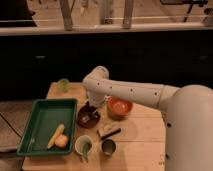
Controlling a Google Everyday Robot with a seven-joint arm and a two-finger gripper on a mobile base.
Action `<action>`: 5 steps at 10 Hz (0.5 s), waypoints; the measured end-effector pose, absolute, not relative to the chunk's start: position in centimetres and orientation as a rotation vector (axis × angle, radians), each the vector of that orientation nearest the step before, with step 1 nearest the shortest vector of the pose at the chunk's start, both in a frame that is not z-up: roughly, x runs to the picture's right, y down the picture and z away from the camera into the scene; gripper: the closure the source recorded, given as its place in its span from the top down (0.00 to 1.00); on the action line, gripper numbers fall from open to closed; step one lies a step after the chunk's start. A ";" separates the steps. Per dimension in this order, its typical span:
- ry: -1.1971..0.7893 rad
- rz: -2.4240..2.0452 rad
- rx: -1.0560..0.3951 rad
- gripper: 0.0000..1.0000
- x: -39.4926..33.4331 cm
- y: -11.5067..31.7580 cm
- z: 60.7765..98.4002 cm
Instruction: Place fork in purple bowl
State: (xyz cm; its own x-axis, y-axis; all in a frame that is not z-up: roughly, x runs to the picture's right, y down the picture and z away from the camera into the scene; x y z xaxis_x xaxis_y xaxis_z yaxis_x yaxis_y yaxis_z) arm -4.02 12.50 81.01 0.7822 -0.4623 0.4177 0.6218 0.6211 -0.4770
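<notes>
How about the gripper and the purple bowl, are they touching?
Cannot tell. In the camera view the gripper is over the far rim of the purple bowl, and no contact or gap shows plainly.

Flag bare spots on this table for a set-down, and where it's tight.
Free: tabletop right of orange bowl and metal cup; green tray's back half. Crowded: centre, where the gripper hangs over the purple bowl, with pale green cup and tan block close in front.

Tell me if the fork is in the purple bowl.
Cannot tell: the hand hangs right over the purple bowl, hiding much of it; a pale streak inside may be the fork.
</notes>
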 end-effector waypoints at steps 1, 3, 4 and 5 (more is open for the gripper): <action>-0.266 -0.633 -0.647 0.80 -4.2 12.5 81.1; -0.266 -0.633 -0.650 0.80 -4.1 12.6 81.2; -0.266 -0.633 -0.652 0.80 -4.1 12.7 81.2; -0.268 -0.633 -0.654 0.80 -4.1 12.7 81.3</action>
